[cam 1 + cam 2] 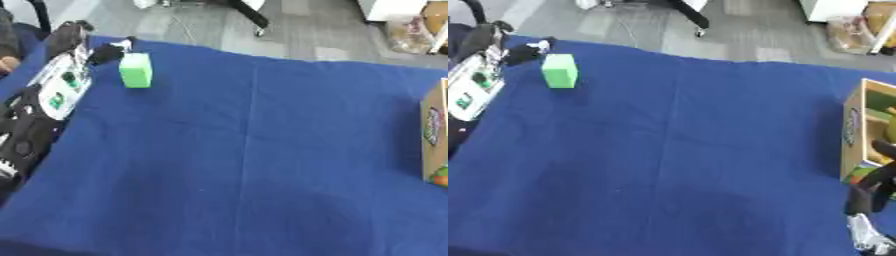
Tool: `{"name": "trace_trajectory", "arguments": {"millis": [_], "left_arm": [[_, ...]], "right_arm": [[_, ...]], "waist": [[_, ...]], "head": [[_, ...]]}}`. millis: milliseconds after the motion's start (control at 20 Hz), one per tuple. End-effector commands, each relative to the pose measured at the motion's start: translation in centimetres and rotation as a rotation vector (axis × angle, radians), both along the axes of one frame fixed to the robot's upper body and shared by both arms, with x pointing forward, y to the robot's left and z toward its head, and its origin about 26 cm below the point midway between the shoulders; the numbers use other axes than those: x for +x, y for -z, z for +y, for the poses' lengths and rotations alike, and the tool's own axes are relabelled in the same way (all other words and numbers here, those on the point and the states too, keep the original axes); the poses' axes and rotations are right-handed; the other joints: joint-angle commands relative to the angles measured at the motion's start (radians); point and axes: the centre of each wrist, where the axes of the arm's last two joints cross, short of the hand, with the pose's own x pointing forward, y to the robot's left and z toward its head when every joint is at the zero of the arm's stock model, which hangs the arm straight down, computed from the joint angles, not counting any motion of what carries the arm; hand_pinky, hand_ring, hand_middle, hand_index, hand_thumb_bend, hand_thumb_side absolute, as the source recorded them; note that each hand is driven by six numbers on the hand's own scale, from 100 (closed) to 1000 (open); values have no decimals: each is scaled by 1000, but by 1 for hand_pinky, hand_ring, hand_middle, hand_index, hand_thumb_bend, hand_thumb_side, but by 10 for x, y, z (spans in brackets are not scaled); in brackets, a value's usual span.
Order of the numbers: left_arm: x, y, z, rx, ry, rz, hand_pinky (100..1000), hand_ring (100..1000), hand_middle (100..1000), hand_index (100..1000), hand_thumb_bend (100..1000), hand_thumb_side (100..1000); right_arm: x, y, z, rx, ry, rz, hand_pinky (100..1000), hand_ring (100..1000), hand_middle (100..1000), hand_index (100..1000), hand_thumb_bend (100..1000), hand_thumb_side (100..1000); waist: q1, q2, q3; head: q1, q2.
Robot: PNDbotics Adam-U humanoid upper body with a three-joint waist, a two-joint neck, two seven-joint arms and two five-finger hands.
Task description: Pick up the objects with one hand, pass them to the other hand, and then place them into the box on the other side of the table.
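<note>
In the left eye view a blue cloth (254,165) covers the table. At its far left stands a green block (136,70), upright on the cloth. The left arm runs up the left edge, and the left hand (109,51) sits just beside the block's far left top corner, dark fingers bent toward it. Whether they touch it or close round it I cannot tell; nothing shows the block lifted. The hand seems placed there to take the block from its outer side, which would leave the inner side free for a handover. At the right edge stands a cardboard box (432,127), well apart from the block, with something orange and green showing at its near end.

In the right eye view the box (851,131) shows more fully: it is open, with coloured things already inside, so it looks like the place where the block must end. The right hand (866,197) is held up in the air at the near right corner, just near of the box, fingers slack and holding nothing. It appears to wait there, close to the box, ready to receive. The pick-up looks about to begin; the pass and the drop are not yet done.
</note>
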Motion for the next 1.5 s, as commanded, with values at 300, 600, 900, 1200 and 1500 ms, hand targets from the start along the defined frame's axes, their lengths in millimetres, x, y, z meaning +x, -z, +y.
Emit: {"name": "trace_trajectory", "arguments": {"millis": [300, 600, 900, 1200, 1500], "left_arm": [[9, 15, 9, -69, 13, -58, 735, 692, 701, 840, 653, 828], [14, 22, -2, -129, 60, -103, 732, 687, 693, 830, 657, 854], [18, 26, -12, -137, 96, -100, 727, 674, 675, 814, 598, 783], [19, 30, -16, -141, 110, -77, 714, 634, 630, 776, 479, 647], [19, 30, -17, -145, 120, -83, 696, 590, 575, 725, 395, 503]], "right_arm": [[-1, -8, 3, 13, -25, -23, 326, 310, 456, 882, 100, 373], [-1, -8, 4, 18, -26, -20, 325, 309, 455, 882, 100, 380], [-1, -9, 5, 18, -33, -18, 325, 308, 454, 882, 100, 386], [-1, -8, 5, 17, -34, -12, 324, 307, 453, 882, 100, 392], [-1, -8, 5, 17, -35, -10, 325, 307, 451, 881, 100, 394]], "waist": [[-15, 12, -14], [-15, 18, -20], [-13, 20, -21], [-11, 20, -23], [-8, 17, -20]], "head": [[16, -18], [22, -19], [27, -19], [32, -18], [33, -18]]}}
